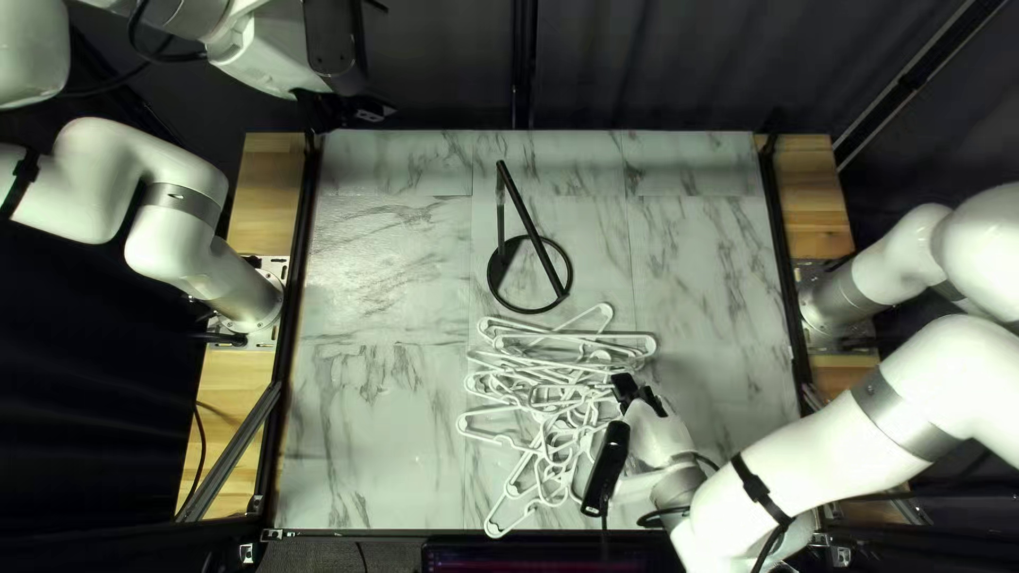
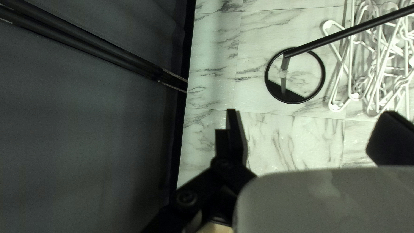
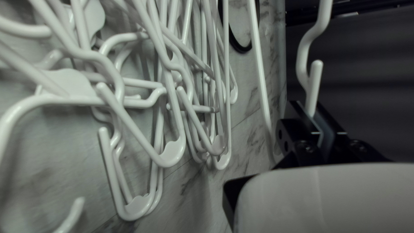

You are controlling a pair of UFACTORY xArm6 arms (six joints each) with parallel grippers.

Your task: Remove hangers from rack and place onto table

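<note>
While the left claw (image 1: 359,108) gapes wide by the far left corner, the right claw (image 1: 639,394) pinches one white hanger (image 3: 315,86) beside the tangled hangers (image 3: 172,152) on the marbled surface (image 1: 382,424), nearer than the black rack (image 1: 536,236).

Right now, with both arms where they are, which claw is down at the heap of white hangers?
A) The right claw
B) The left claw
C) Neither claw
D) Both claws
A: the top left view shows the right claw down at the side of the heap of white hangers, while the left claw hangs open, well away from it.
</note>
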